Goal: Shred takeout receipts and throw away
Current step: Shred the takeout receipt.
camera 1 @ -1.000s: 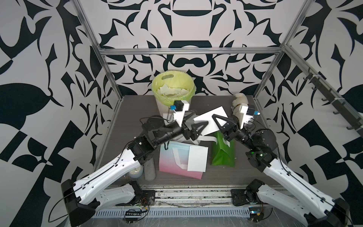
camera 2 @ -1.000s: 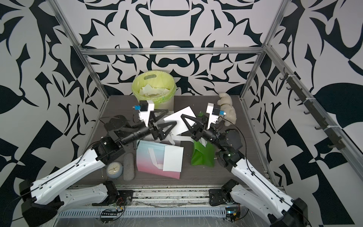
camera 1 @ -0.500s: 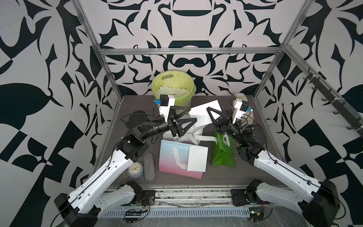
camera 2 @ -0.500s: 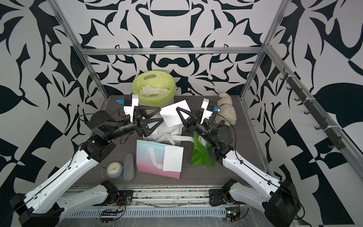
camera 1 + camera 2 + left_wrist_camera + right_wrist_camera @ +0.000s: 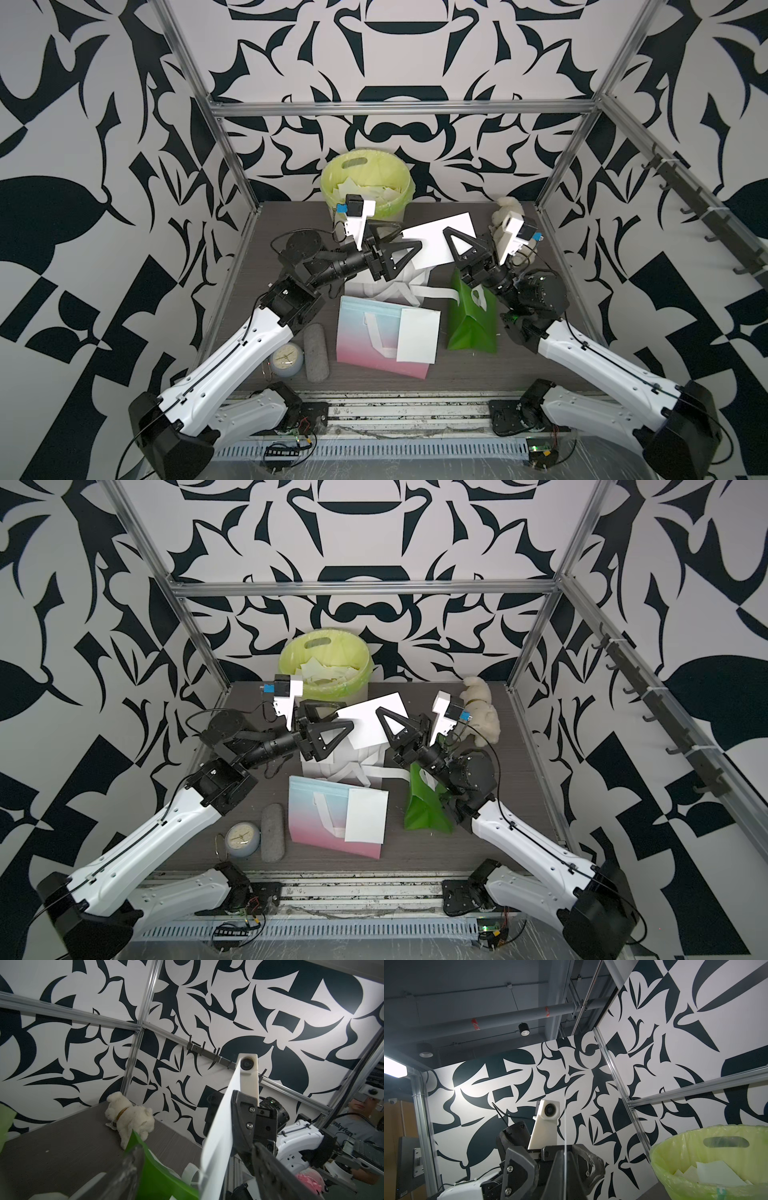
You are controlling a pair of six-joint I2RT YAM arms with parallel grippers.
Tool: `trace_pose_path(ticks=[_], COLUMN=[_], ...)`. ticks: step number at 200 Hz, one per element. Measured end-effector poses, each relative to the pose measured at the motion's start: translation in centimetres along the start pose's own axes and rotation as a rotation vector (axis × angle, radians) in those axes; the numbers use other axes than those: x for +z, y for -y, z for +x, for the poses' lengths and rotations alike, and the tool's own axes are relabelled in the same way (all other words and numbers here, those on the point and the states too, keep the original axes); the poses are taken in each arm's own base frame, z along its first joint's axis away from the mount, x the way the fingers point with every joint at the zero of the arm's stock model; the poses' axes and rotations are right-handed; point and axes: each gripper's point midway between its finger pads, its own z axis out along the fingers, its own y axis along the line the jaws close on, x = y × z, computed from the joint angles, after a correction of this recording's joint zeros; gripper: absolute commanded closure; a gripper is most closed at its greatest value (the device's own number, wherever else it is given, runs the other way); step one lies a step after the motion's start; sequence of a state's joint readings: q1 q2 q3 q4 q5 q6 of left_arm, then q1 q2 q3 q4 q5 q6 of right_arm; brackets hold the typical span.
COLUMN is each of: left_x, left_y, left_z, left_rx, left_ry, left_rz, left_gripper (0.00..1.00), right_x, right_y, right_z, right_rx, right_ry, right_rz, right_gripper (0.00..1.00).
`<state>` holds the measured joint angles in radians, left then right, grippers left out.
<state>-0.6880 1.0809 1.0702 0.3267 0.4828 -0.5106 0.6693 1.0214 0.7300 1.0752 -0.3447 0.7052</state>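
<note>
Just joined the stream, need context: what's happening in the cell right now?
The right gripper is shut on a white receipt, holding it in the air between the arms. The left gripper is open, fingers either side of the sheet's other edge, not yet clamped; the sheet looks whole. Torn scraps lie in the green-lined bin at the back. A second receipt lies on the gradient gift bag.

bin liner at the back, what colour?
The bin liner is a pale, translucent yellow-green; it shows best in a top view.
</note>
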Motion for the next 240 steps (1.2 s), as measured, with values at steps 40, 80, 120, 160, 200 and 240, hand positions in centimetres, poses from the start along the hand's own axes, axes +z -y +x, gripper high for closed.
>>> trace_pose_path(ticks=[40, 80, 120, 160, 200, 240], left_x=[0.8, 1.5, 1.6, 1.1, -0.7, -1.6], left_y=[0.4, 0.5, 0.6, -0.1, 0.6, 0.2], left_z=[-0.4, 0.1, 0.2, 1.2, 0.5, 0.7], left_rx=[-0.059, -0.111, -0.112, -0.038, 0.149, 0.273], left_ry=[0.023, 0.009, -0.001, -0.07, -0.121, -0.199], left_rz=[0.065, 0.11, 0.119, 0.045, -0.028, -0.092], left_gripper=[0.33, 0.69, 1.0, 1.0, 1.0, 1.0], right_x=[0.0, 0.2, 0.1, -1.5, -4.0, -6.0], right_y=[0.1, 0.7, 1.0, 1.6, 0.7, 0.7], right_z=[0.0, 0.7, 0.8, 1.7, 1.5, 2.4], right_rx=[0.007, 0.021, 0.012, -0.098, -0.351, -0.63], right_ry=[0.004, -0.008, -0.011, -0.102, -0.205, -0.374], right_rz=[0.006, 0.015, 0.031, 0.13, 0.182, 0.199], right_gripper=[1.0, 1.0, 1.0, 0.63, 0.38, 0.34])
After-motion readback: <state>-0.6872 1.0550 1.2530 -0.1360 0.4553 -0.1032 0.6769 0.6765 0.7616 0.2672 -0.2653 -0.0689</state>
